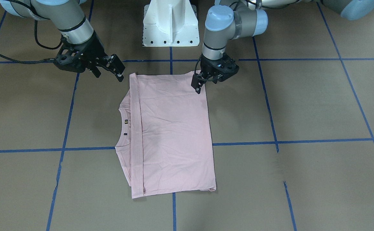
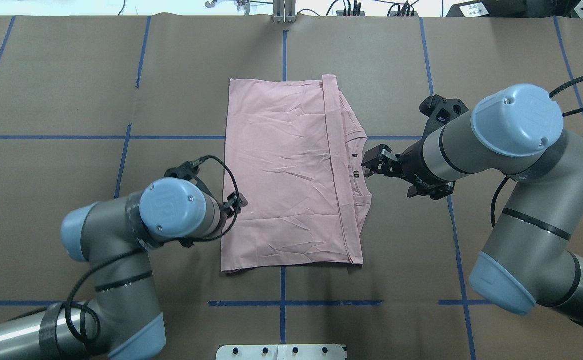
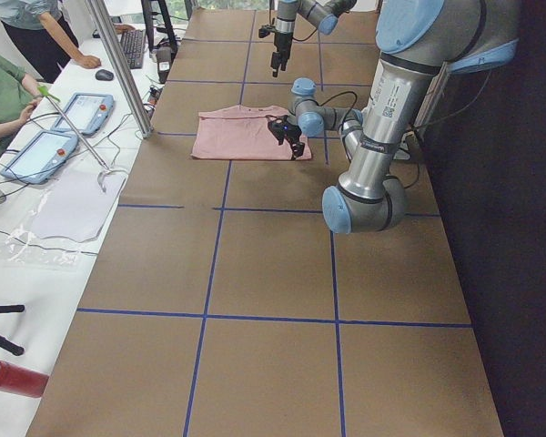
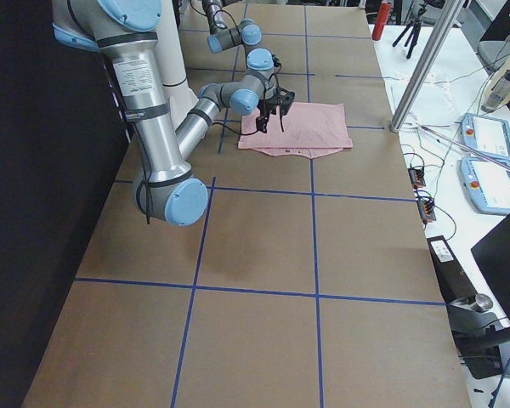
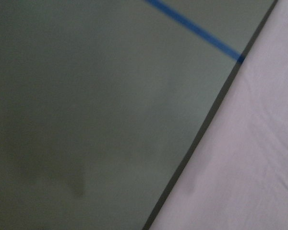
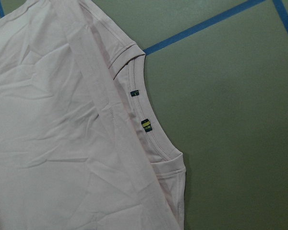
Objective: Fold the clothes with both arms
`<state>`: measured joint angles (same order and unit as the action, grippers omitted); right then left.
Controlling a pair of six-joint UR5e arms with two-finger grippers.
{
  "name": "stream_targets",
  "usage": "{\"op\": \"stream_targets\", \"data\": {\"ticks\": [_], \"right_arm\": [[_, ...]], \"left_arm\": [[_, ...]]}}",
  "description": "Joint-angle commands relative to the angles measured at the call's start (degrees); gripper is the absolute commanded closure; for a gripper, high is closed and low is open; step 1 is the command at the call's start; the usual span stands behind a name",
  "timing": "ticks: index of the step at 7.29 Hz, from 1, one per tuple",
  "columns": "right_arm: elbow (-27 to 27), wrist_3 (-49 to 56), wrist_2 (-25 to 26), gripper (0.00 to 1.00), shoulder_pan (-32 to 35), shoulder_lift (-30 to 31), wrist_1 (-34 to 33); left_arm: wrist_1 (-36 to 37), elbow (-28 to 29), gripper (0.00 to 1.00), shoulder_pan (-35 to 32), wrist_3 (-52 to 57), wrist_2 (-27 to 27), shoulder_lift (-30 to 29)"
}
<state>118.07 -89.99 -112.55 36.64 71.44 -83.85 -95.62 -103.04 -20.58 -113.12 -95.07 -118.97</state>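
Between and a little beyond your two end effectors, flat on the desk (image 1: 302, 106), lies the pale pink T-shirt (image 1: 174, 128). It is folded once, so that its hem band (image 1: 137, 128) rests just short of the collar (image 6: 144, 122) and the neckline with its inside labels still shows. The left end effector (image 1: 203, 81) hangs at the robot-side corner of the folded edge, with its tips over or on the cloth. Its jaws are apart, though its own camera gives only blurred desk and the shirt's border. The right end effector (image 1: 108, 72) hovers off the cloth with its jaws apart and nothing in them; the hem-side corner is just beyond its tips and the collar is below its camera. I judge that the step in hand is to take these two near corners and carry them to the far edge. To do it well, please bring the right end effector down onto the corner in front of it and catch all the layers there, not only the top one. Let the left one pinch the fold itself, a little inside the border. Close both before you lift, and raise them together at equal height. Hold the cloth between them lightly stretched, so that the crease comes straight and the collar side does not slide.
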Motion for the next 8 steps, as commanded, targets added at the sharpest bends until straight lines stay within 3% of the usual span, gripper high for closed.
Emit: {"op": "stream_targets", "data": {"ticks": [1,8], "right_arm": [[0.1,0.0,0.0,0.0,0.0,0.0,0.1],[0.1,0.1,-0.6,0.0,0.7,0.1,0.0]], "left_arm": [[0.5,-0.2,0.0,2.5,-3.3,0.7,0.3],[3.2,-2.9,0.06,6.3,-6.2,0.6,1.1]]}}
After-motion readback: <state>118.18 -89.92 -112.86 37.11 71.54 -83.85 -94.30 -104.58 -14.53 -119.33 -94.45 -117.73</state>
